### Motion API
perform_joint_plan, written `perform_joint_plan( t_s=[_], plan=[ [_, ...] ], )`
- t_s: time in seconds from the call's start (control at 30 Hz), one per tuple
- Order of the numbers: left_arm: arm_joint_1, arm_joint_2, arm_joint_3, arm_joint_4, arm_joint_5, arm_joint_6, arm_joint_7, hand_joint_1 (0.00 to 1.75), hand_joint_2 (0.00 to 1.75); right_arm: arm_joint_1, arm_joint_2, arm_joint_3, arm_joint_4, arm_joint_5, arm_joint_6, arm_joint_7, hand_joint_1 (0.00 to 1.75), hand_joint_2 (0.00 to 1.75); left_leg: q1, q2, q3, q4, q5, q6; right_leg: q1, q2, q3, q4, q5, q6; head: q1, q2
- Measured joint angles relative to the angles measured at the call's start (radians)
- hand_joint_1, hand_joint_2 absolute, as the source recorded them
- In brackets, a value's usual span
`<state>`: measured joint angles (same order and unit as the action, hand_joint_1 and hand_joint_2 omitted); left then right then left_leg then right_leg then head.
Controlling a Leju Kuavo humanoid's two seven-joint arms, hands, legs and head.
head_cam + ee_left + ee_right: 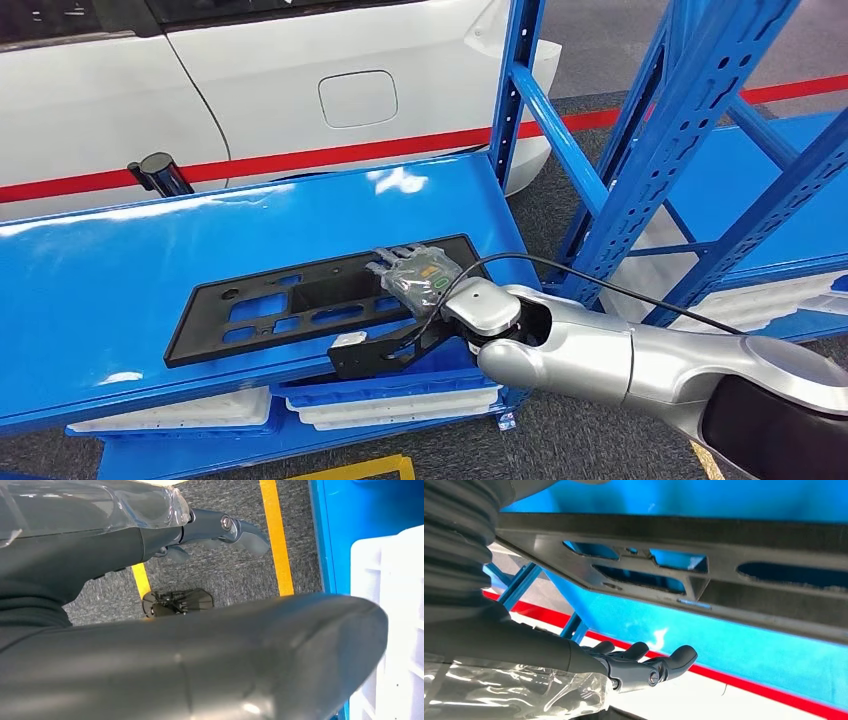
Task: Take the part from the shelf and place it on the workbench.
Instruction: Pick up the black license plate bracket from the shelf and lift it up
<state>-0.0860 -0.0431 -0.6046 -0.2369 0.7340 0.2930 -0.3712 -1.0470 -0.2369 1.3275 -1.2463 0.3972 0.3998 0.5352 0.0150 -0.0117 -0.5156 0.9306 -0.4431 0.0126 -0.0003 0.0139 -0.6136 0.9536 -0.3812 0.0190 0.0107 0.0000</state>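
Workbench first: the glossy blue metal workbench (120, 290) carries the long flat black plastic part with cut-outs (300, 305), lying flat near its front edge. Right hand (418, 272) rests over the part's near end — in the right wrist view its fingers (644, 662) look spread, apart from the part. Placing seems done; next comes a clean withdrawal without dragging it. Left hand (220, 532) hangs over grey floor — fingers loosely apart, holding nothing.

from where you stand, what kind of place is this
Likely a car assembly or automotive workshop floor. A white car body stands behind the blue workbench, blue steel shelf racking stands beside it, and a black plastic car part lies on the bench under the right hand.
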Motion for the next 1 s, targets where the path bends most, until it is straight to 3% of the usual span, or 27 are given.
perform_joint_plan(
  t_s=[1.0],
  plan=[
    [-0.009, 0.002, -0.031, 0.0, 0.007, 0.004, 0.0, 0.0, 0.0, 0.126, 0.024, -0.113, 0.091, 0.14, -0.117, -0.094, 0.0, 1.75, 0.0, 0.0, 0.0, 0.0, 0.0, 0.0, 0.0, 0.0, 0.0, 0.0, 0.0, 0.0, 0.0, 0.0]
  ],
)
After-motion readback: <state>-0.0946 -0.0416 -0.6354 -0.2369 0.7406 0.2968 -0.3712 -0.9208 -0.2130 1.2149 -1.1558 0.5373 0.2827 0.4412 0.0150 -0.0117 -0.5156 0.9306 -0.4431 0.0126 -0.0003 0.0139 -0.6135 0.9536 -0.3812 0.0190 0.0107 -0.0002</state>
